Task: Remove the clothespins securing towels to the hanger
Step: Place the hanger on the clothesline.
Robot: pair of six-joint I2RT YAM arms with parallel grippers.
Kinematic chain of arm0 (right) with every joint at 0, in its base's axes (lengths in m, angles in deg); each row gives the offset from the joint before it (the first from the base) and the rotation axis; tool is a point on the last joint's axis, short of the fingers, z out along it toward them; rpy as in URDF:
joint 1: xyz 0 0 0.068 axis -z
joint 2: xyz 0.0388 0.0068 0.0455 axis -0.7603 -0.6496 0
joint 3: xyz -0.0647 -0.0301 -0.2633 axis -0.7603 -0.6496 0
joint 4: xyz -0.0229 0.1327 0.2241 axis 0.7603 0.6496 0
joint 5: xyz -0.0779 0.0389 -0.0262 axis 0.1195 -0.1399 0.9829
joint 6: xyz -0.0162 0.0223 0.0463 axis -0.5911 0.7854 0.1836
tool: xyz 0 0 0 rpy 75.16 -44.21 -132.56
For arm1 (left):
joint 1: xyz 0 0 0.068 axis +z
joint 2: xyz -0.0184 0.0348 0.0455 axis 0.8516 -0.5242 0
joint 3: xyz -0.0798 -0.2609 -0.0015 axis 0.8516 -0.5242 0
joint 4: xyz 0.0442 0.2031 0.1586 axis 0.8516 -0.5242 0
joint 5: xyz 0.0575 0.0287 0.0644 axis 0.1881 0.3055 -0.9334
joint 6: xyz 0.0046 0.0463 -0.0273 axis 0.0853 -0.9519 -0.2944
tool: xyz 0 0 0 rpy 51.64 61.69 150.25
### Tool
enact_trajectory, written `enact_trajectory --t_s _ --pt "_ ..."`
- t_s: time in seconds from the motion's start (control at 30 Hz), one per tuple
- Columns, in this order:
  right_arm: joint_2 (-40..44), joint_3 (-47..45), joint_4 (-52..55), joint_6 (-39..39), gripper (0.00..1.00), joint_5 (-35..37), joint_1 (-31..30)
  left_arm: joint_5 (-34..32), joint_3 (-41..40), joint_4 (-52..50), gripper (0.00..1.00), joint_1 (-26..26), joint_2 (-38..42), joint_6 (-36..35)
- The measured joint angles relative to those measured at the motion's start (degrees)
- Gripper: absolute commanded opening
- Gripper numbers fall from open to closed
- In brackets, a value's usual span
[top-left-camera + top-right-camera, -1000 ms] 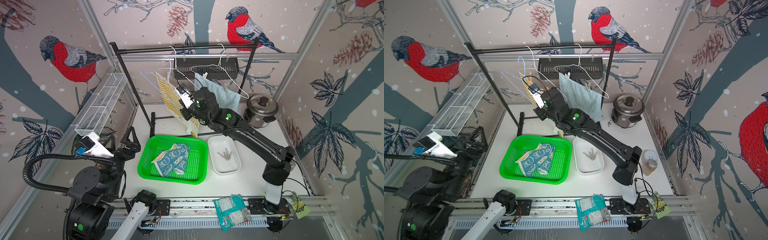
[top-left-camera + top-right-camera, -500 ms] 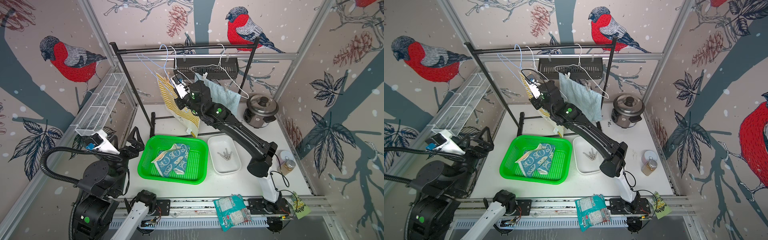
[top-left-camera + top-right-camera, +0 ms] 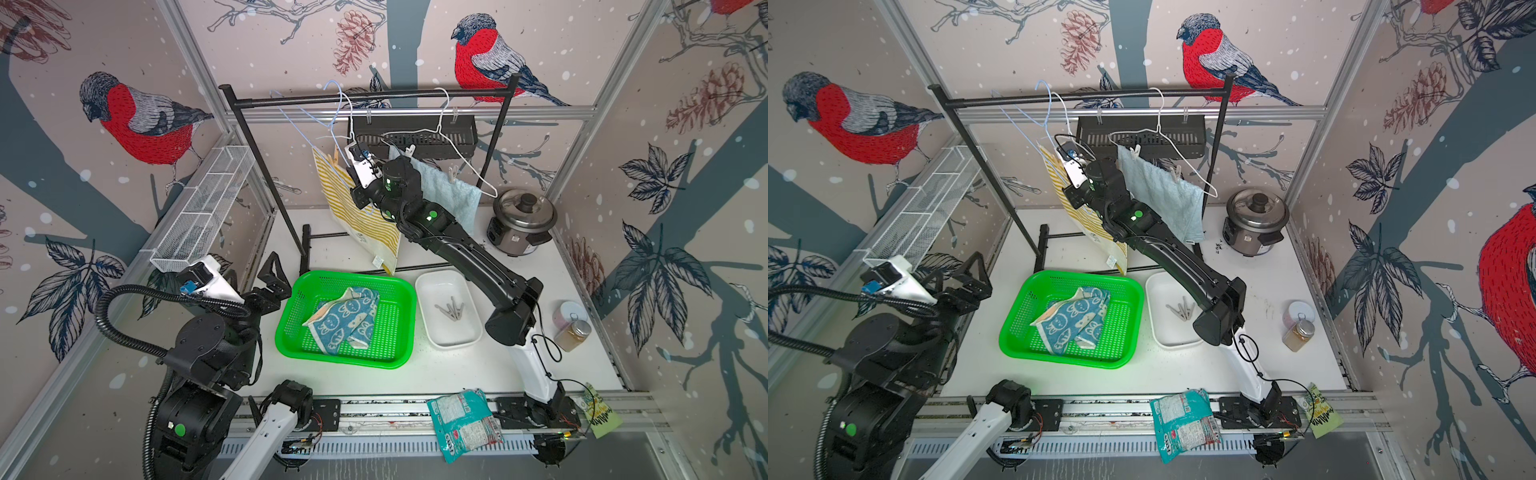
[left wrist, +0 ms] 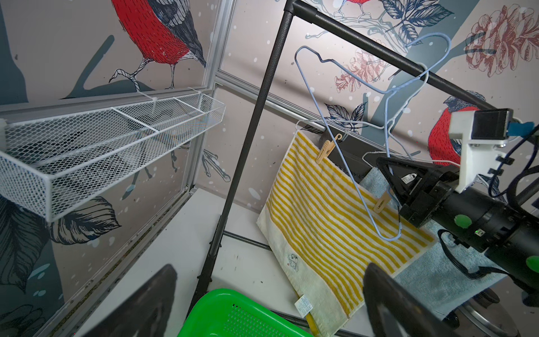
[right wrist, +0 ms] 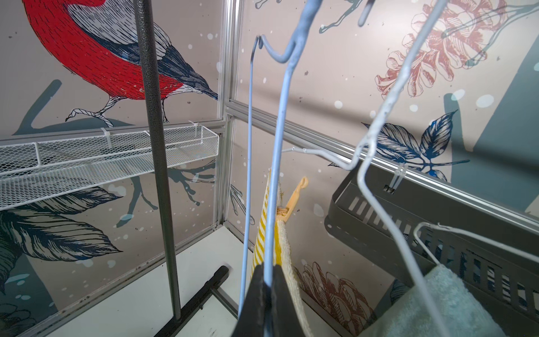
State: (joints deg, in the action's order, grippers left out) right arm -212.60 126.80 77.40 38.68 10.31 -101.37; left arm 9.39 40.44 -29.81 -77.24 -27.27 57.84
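right wrist view looks along the right gripper (image 5: pixel 268 294). its fingers are pressed together, with the wire of the empty blue hanger (image 5: pixel 278 148) running between them. just past the tips, one of the tan clothespins (image 5: pixel 291 201) bites the top edge of the yellow striped towel (image 5: pixel 261 236). the light-blue towel (image 5: pixel 437 300) hangs close beside the gripper.

left wrist view shows the left gripper (image 4: pixel 270 266) with its two dark fingers wide apart and nothing between them, near the rim of the green basket (image 4: pixel 242 309). beyond it the yellow striped towel (image 4: pixel 335 221) hangs under the rail of the black rack (image 4: pixel 256 131), and both tan clothespins (image 4: pixel 325 151) sit along its top edge. the right gripper (image 4: pixel 389 175) is clamped on the blue hanger wire, just beside the nearer tan pin.

both top views show the rack standing along the tabletop's back edge. two pale clothespins (image 3: pixel 454 173) pin the light-blue towel (image 3: pixel 451 195) up there. the teal towel (image 3: pixel 345 320) lies crumpled in the basket, toward the middle of the tabletop's front edge. just right of the basket, the white tray (image 3: pixel 428 332) holds several loose clothespins (image 3: pixel 451 311). the left gripper (image 3: pixel 276 276) hovers with jaws spread beside the basket's left rim.
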Motion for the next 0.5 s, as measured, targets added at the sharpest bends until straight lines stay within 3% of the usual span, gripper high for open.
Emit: enact_trajectory --t_s 0.33,0.4,0.5 --pt "-2.91 0.15 -0.26 1.36 0.01 -2.95 0.52 -0.15 -0.11 0.39 0.99 0.00 -1.07 -0.04" --pt "-3.06 0.15 0.04 2.08 0.13 -3.58 0.42 -0.17 -0.11 0.39 0.99 0.00 -1.07 -0.04" --pt "-3.06 0.17 0.52 2.10 0.42 -4.33 0.00 -0.15 -0.11 0.39 0.98 0.00 -1.07 -0.02"
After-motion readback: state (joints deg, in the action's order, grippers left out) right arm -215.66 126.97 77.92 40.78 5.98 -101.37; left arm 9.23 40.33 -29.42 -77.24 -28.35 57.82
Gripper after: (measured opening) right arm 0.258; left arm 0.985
